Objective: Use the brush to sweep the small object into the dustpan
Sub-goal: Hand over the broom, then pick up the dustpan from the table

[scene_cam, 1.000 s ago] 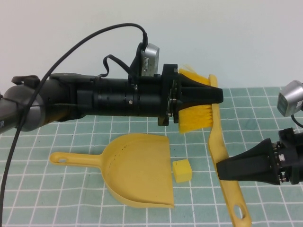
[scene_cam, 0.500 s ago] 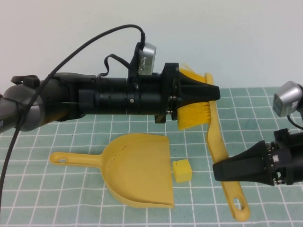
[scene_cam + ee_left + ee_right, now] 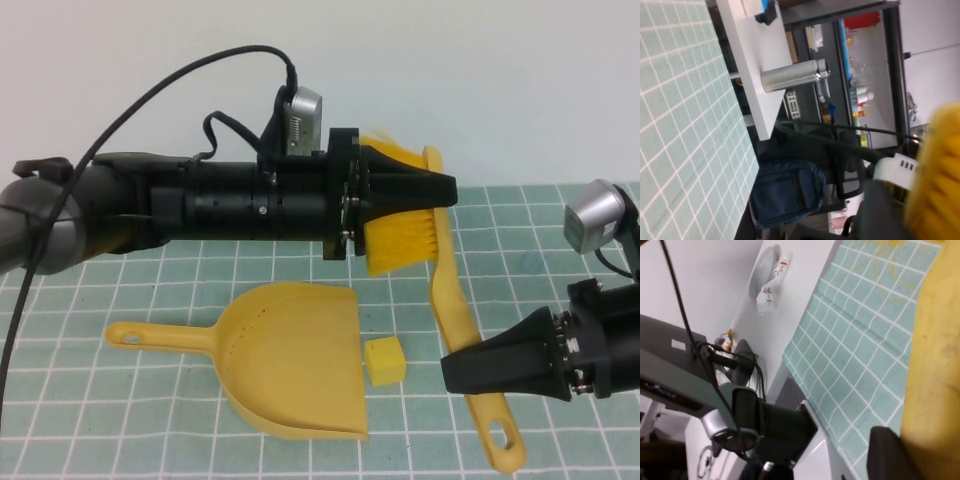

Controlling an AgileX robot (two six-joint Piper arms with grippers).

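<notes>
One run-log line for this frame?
left end effector: on brush head | right end effector: at brush handle | cube: beside dustpan

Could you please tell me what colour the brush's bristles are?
Bright yellow; the bristles show best in the high view, beside the left gripper.

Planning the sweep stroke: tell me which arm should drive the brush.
Right. The right gripper sits on the mustard-yellow plastic brush's handle, beside the small yellow cube; the left gripper pinches only its bristle head, raised above the mat.

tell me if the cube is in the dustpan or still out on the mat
Out. The small yellow cube sits on the green mat just beside the dustpan's open edge, not inside the scoop.
</notes>
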